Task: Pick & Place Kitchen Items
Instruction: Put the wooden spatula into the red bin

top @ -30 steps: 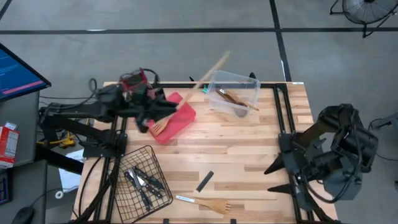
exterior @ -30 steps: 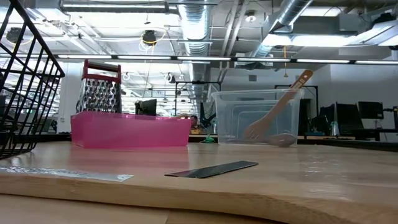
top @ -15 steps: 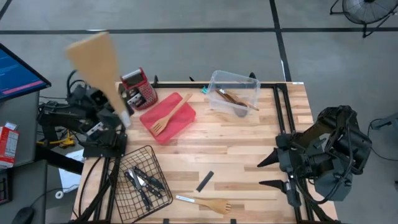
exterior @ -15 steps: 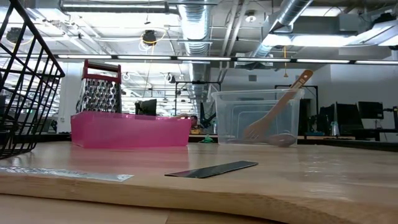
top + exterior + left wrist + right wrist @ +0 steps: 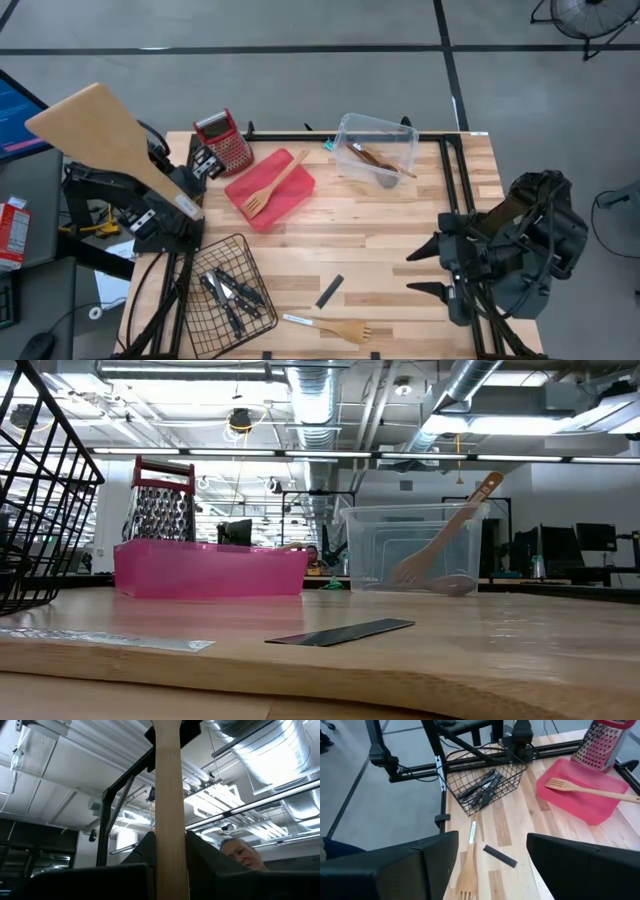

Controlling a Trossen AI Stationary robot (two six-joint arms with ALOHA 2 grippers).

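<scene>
Spatula [image 5: 95, 125] rises at nine o'clock, clamped in left gripper [image 5: 185, 200]. Grater [image 5: 223, 143] and tray [image 5: 270, 188] sit beside it, basket [image 5: 225, 283] at seven. Right gripper [image 5: 425, 270] gapes wide at four.

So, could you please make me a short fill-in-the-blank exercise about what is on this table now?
1. The left gripper holds a flat wooden ____ raised high, off the table's left edge.
2. The black-handled knives lie inside the black wire ____.
3. A slotted wooden turner lies in the red rectangular ____.
4. The right gripper, by the table's right edge, is ____ and holds nothing.

Missing words: spatula; basket; tray; open
</scene>
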